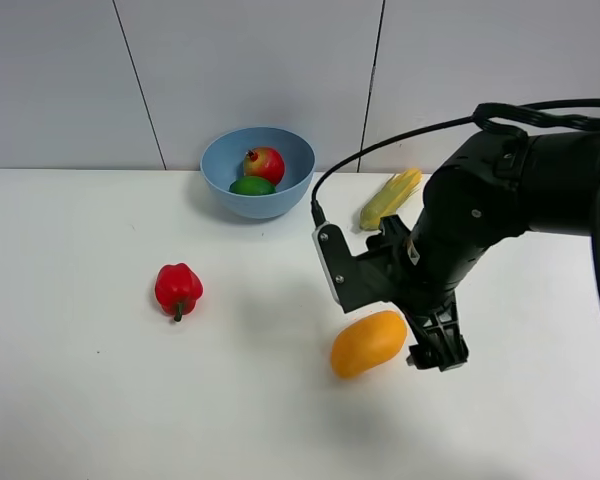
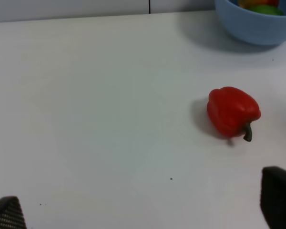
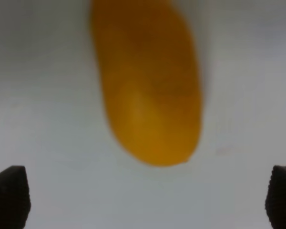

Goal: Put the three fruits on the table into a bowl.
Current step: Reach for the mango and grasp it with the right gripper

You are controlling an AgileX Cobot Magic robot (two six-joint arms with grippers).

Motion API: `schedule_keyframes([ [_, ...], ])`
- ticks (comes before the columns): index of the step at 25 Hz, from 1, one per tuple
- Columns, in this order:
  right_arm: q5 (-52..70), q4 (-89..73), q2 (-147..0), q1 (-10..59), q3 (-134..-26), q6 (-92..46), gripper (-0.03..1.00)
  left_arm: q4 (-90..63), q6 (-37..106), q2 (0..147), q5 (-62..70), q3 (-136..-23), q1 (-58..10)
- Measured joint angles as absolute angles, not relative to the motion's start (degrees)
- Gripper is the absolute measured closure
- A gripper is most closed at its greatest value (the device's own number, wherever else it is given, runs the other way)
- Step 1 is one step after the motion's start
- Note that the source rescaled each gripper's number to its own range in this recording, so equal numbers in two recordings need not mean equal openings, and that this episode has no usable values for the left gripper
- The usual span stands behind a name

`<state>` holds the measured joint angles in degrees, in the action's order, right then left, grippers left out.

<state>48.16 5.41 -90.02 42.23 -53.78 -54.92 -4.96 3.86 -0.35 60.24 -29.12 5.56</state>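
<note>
The light-blue bowl (image 1: 220, 165) stands at the back of the white table (image 1: 80, 400) and holds the red pomegranate (image 1: 264, 164) and the green lime (image 1: 252, 186). The orange-yellow mango (image 1: 368, 343) lies on the table right of centre. My right gripper (image 1: 435, 350) is still above the mango. In the right wrist view the mango (image 3: 148, 90) is close and blurred ahead of the open, empty gripper (image 3: 143, 195). My left gripper (image 2: 143, 205) is open and empty over bare table; its arm is out of the exterior high view.
A red bell pepper (image 1: 178, 289) lies left of centre and also shows in the left wrist view (image 2: 232, 112). A yellow-green corn cob (image 1: 390, 198) lies at the back, behind my right arm. The bowl's wall (image 2: 257, 28) shows at the edge of the left wrist view.
</note>
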Motion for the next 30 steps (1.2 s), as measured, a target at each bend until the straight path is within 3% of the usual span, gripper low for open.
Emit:
schedule_keyframes([
  [30,36.86,5.41,-105.19,42.23,-53.73,-54.98,-0.03,-4.96,3.86,-0.35,60.24,-29.12,5.56],
])
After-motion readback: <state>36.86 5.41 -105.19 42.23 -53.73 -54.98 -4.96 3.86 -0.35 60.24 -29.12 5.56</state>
